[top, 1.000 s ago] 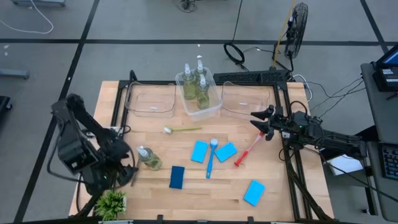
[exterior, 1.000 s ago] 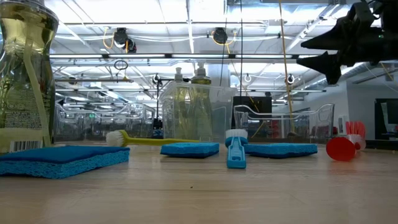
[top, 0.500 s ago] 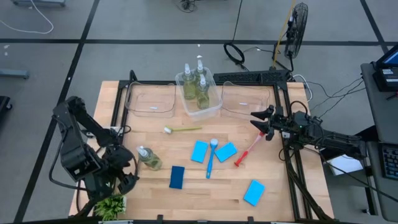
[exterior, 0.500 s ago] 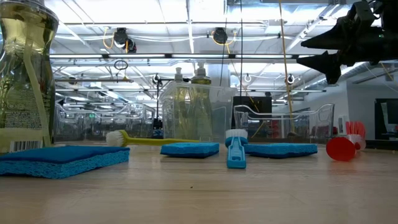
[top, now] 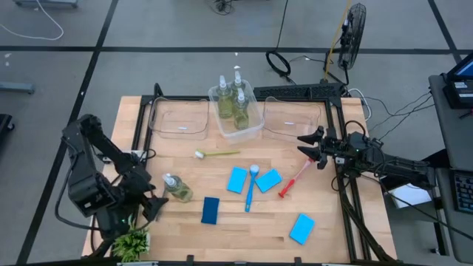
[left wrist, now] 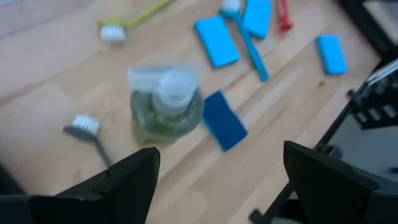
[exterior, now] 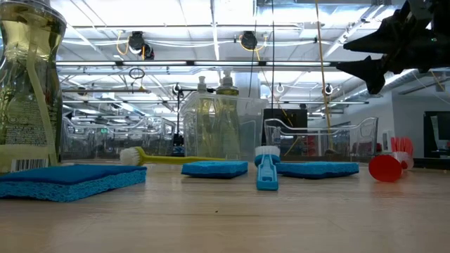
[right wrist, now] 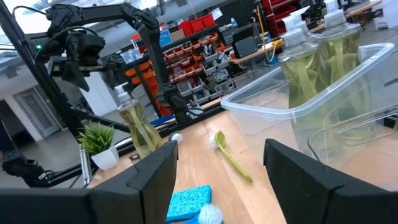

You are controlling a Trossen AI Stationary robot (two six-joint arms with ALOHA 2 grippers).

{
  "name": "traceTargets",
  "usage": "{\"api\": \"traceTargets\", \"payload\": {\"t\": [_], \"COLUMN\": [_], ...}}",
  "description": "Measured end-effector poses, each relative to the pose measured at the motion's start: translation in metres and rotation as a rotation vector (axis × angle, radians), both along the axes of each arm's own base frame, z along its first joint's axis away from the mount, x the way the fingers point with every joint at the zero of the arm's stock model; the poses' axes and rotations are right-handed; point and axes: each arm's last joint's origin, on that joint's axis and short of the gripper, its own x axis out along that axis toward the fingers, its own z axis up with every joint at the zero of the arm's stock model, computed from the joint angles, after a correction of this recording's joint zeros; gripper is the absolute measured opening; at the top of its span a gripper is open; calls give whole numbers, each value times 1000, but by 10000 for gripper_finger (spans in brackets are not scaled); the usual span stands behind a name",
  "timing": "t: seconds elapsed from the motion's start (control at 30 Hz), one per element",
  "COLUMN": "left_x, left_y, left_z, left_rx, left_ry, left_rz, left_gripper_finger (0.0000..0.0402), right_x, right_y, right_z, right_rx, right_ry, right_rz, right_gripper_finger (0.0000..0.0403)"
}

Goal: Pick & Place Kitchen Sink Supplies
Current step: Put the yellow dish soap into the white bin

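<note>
High view shows you a pale wooden table (top: 222, 233) on grey floor; the loose bottle (top: 176, 188) stands just beside your spread left hand (top: 153, 207). Your right hand (top: 305, 146), spread and empty, hovers near the red brush (top: 294, 179).

A workshop or lab hall is showing: parts shelves (right wrist: 205, 37) holding red bins, ceiling strip lights (exterior: 211, 31), floor cables (top: 29, 29).

A potted plant (top: 131, 241) and clear bins (top: 177, 118) share the table (top: 244, 233).
</note>
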Motion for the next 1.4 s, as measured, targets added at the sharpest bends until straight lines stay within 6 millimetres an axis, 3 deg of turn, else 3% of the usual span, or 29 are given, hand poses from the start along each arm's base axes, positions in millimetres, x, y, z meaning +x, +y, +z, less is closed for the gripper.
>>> {"api": "traceTargets", "payload": {"t": [0.47, 0.87, 1.4], "left_x": [-17, -39, -36], "left_y": [-8, -13, -7], "left_z": [-39, -65, -78], "left_rx": [108, 205, 363], "left_ry": [42, -128, -268], "left_rz": [-25, -40, -90], "left_gripper_finger": [340, 340, 340], "right_x": [0, 0, 0], "right_y": [0, 0, 0], "right_z": [0, 0, 0], "right_rx": [-4, -4, 3], "right_ry": [0, 0, -1], "right_rz": [-3, -4, -3], "right_gripper_finger": [226, 226, 226]}}
